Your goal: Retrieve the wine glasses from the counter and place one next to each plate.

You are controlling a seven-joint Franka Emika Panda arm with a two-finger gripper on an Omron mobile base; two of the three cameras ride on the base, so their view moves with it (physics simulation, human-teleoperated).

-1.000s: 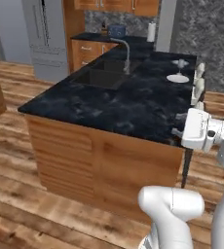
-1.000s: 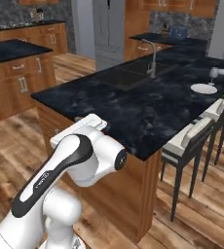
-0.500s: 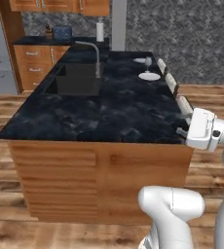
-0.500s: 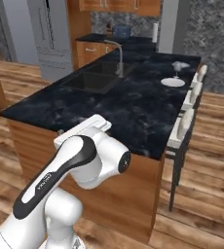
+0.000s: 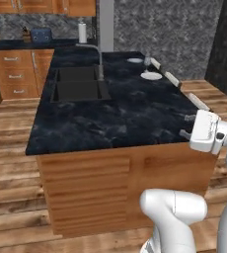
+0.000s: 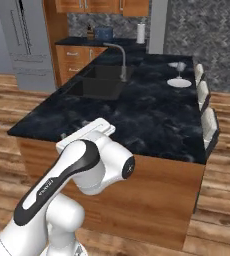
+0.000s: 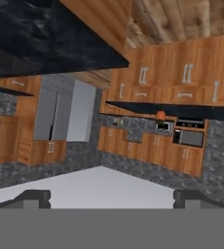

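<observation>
Counter (image 5: 115,118): black marble slab with white veining on brown wooden cabinets; runs from the frame centre toward the upper middle in both base views.
Plates: white plate (image 5: 151,76) in the upper right of centre, left base view, near the counter's right edge; paler plate (image 5: 134,61) just beyond it, rim barely readable.
Wine glass (image 6: 180,66): small grey translucent stemmed shape, upper right of the right base view, standing just behind the white plate; second glass not made out.
Hard to read: glass stem and foot too small to separate; far plate blurred.
Gripper (image 7: 112,197): two dark fingertips (image 7: 35,196) at the bottom corners of the hand view, spread wide apart, nothing between them.
Surroundings: sink (image 5: 78,84) with curved faucet (image 5: 96,57) left of the plates; white chair backs (image 6: 205,107) along the counter's right edge; paper towel roll (image 6: 141,33) on the back counter; grey refrigerator (image 6: 27,40) upper left, right base view.
In the way: white arm (image 6: 82,172) fills the lower left, right base view.
</observation>
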